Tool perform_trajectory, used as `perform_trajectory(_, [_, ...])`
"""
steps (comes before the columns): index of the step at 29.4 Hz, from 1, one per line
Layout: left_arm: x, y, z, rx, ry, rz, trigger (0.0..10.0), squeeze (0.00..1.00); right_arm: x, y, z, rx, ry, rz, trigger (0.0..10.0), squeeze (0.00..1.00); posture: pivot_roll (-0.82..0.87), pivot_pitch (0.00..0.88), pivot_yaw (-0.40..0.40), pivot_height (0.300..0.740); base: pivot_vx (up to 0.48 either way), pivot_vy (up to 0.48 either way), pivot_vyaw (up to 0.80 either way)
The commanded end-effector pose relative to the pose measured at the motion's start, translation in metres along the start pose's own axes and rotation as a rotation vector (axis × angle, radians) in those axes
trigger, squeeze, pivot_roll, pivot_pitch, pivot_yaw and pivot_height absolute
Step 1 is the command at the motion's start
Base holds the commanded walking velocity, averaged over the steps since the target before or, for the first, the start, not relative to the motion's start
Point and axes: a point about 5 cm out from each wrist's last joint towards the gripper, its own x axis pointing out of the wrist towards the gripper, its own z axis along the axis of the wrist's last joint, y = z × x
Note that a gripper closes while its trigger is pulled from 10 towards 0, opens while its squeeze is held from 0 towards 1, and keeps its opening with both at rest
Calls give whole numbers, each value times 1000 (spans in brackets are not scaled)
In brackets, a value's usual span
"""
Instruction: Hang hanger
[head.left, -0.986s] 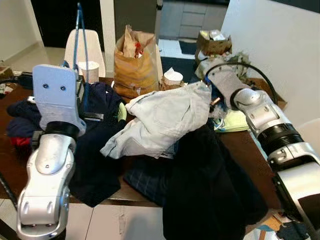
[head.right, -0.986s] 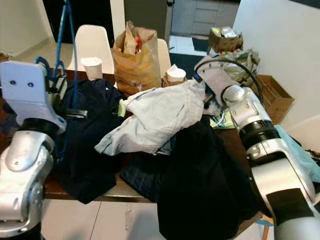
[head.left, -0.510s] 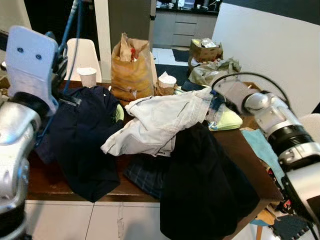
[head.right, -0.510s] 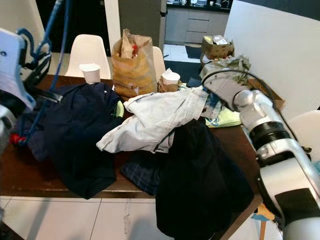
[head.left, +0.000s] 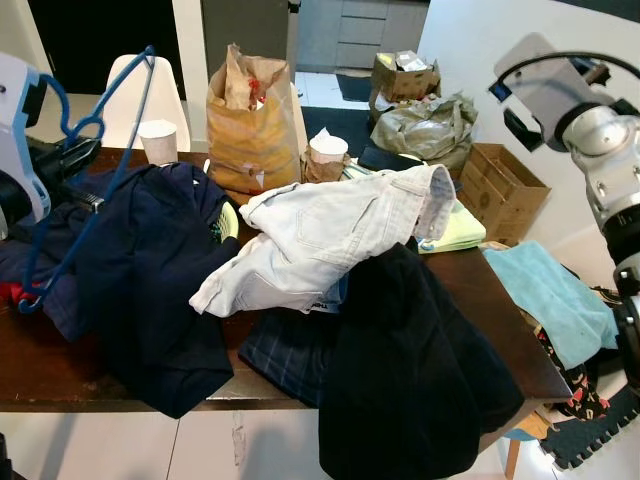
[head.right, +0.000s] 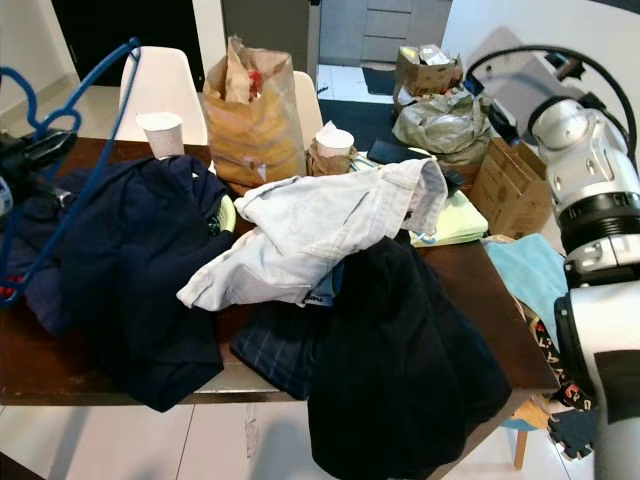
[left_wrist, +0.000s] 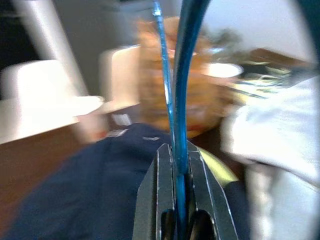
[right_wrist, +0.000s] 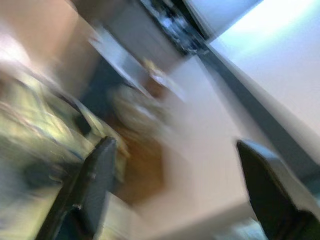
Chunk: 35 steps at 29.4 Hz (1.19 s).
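Your left tool is clamped on the thin blue plastic hanger, its black fingers pressed together around the rod. That hanger is held up at the left end of the dark brown wooden surface, one shoulder end uppermost, over a crumpled navy garment. Your right tool is raised near the white wall on the right, fingers spread wide apart with nothing between them (that wrist view is blurred). Mid-surface lie pale denim jeans atop a black garment, and behind them stands a tall brown paper bag.
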Motion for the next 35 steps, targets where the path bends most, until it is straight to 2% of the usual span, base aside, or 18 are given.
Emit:
perform_trajectory(1, [-1,-34,0,-32,28,-410,10000,0,-9,33,57,56,-426,460,10000,0,71,0,-74,740,0,0,0])
perform_trajectory(2, [-4,-41,-2,-43,48,-510,10000,0,-17,44,65,54,-510,617,10000,0,69,0,-73,740,0,0,0])
perform_trajectory(4, [-5,-44,-2,-49,56,-549,10000,0,-21,49,68,47,-532,681,10000,0,69,0,-73,740,0,0,0])
perform_trajectory(7, [-25,-65,-8,29,186,-832,10000,0,-43,67,78,65,-612,1046,10000,0,81,0,-79,740,0,0,0])
perform_trajectory(8, [-25,-65,-8,29,186,-832,10000,0,-43,67,78,65,-612,1046,10000,0,81,0,-79,740,0,0,0])
perform_trajectory(10, [-32,-68,-7,74,253,-921,10000,0,-53,69,85,72,-652,1201,10000,0,89,0,-84,740,0,0,0])
perform_trajectory(11, [-32,-68,-7,74,253,-921,10000,0,-53,69,85,72,-652,1201,10000,0,89,0,-84,740,0,0,0])
perform_trajectory(13, [-33,-66,-6,122,286,-937,10000,0,-59,78,85,17,-606,1302,10000,0,89,0,-87,740,0,0,0])
perform_trajectory(16, [-33,-65,-5,134,298,-944,10000,0,-62,83,83,-4,-585,1337,10000,0,89,0,-87,740,0,0,0])
perform_trajectory(17, [-33,-67,-7,164,317,-958,10000,0,-60,93,77,-77,-515,1362,10000,0,87,0,-89,740,0,0,0])
perform_trajectory(19, [-33,-67,-7,164,317,-958,10000,0,-60,93,77,-77,-515,1362,10000,0,87,0,-89,740,0,0,0])
perform_trajectory(20, [-28,-73,-10,227,315,-953,10000,0,-50,113,67,-177,-393,1388,10000,0,83,0,-89,740,0,0,0])
perform_trajectory(22, [-27,-74,-11,243,313,-953,10000,0,-48,118,66,-195,-365,1394,10000,0,83,0,-89,740,0,0,0])
perform_trajectory(25, [-22,-76,-13,280,312,-925,10000,0,-47,124,67,-156,-342,1419,10000,0,81,0,-89,740,0,0,0])
perform_trajectory(26, [-17,-80,-19,294,331,-909,10000,0,-40,136,64,-134,-286,1391,10000,0,75,0,-86,740,0,0,0])
perform_trajectory(28, [-14,-83,-24,304,345,-899,10000,0,-36,144,61,-125,-246,1367,10000,0,74,0,-86,740,0,0,0])
perform_trajectory(31, [-6,-90,-36,232,365,-856,10000,0,-27,164,50,-47,-94,1296,10000,0,65,0,-79,740,0,0,0])
perform_trajectory(35, [-2,-94,-40,178,356,-840,10000,0,-28,169,45,-21,-44,1294,10000,0,55,0,-79,740,0,0,0])
